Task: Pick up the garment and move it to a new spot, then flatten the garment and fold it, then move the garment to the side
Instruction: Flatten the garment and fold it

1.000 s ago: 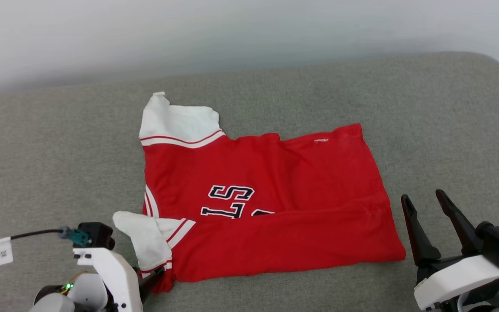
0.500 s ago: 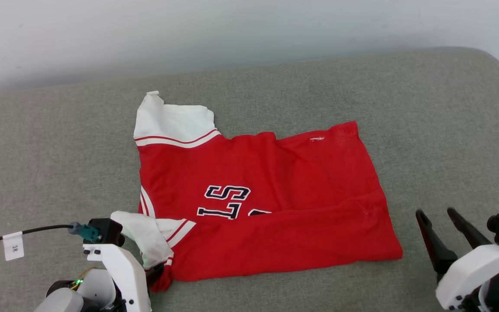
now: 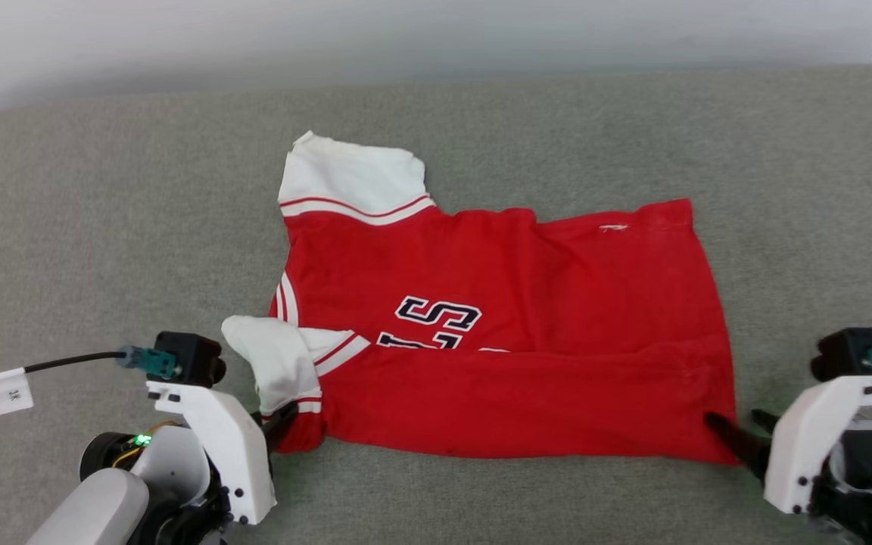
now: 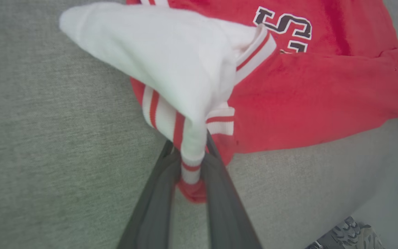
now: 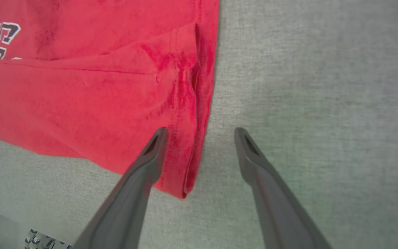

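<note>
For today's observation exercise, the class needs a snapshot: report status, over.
Left hand shut on striped sleeve cuff of garment. Right hand open, straddling near right hem corner. Garment half-folded on grey cushion. Tagged cable left, off the cloth.

Likely robot lab or test room, not lived-in home. Grey fabric-padded surface (image 3: 103, 227), rounded far edge, spreads under left gripper (image 4: 189, 145) and right gripper (image 5: 200, 129). Bare pale wall (image 3: 436, 30) beyond fingertips. Black cable (image 3: 65, 364) with white paper tag (image 3: 8, 390) trailing outward from left wrist camera.
</note>
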